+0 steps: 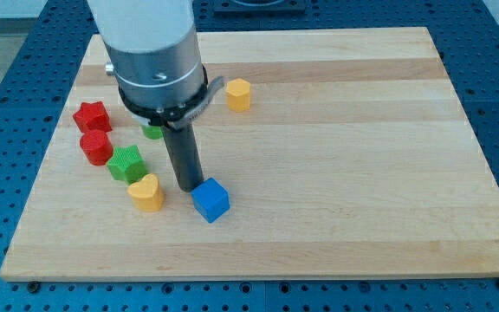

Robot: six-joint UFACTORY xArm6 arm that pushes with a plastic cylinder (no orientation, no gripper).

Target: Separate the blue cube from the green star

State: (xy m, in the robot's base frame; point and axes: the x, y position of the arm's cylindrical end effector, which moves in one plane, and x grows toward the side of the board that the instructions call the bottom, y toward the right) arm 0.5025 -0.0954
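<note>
Nearest the camera sits the blue cube (210,200), on the pale wooden table (362,173), toward the view's bottom and a little left of centre; my tip (187,188) rests just at the cube's upper left, touching or nearly so, I cannot tell which; the arm has no jaws, only this dark rod, so nothing is held. To the cube's left lies a yellow heart-shaped block (146,192), near it but apart; farther up and left of the cube stands the green star (126,164), with the heart and my tip between them. Beyond the star, away from the cube, are a red rounded block (96,147) and a red star-like block (92,116); a second green block (152,131) is mostly hidden behind the rod; a yellow hexagonal block (238,94) lies above the cube. Judging by the gap, the separation looks partly done; pushing the cube farther to the view's right would widen it. The cube sits turned, one corner facing the camera; it has no long axis.
</note>
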